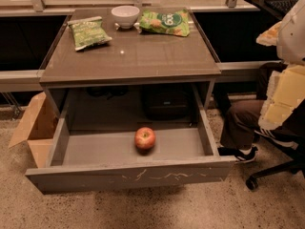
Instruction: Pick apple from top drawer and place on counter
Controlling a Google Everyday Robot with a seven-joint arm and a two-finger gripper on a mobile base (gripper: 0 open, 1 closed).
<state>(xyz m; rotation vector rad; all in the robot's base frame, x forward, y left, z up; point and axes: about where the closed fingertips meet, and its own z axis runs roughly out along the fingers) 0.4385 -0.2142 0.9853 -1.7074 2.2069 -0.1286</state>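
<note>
A small red apple (145, 138) with yellowish patches lies on the floor of the open top drawer (128, 176), near the middle, a little right of centre. The drawer is pulled fully out towards me, with a scratched grey front panel. Above it is the glossy grey-brown counter (143, 54). My gripper is in view at the right.
On the counter's far part are a green chip bag (88, 32) at left, a white bowl (125, 16) in the middle and a second green bag (165, 22) at right. A seated person (276, 99) is at the right, with an office chair wheel (251, 182). A cardboard box (34, 128) stands at left.
</note>
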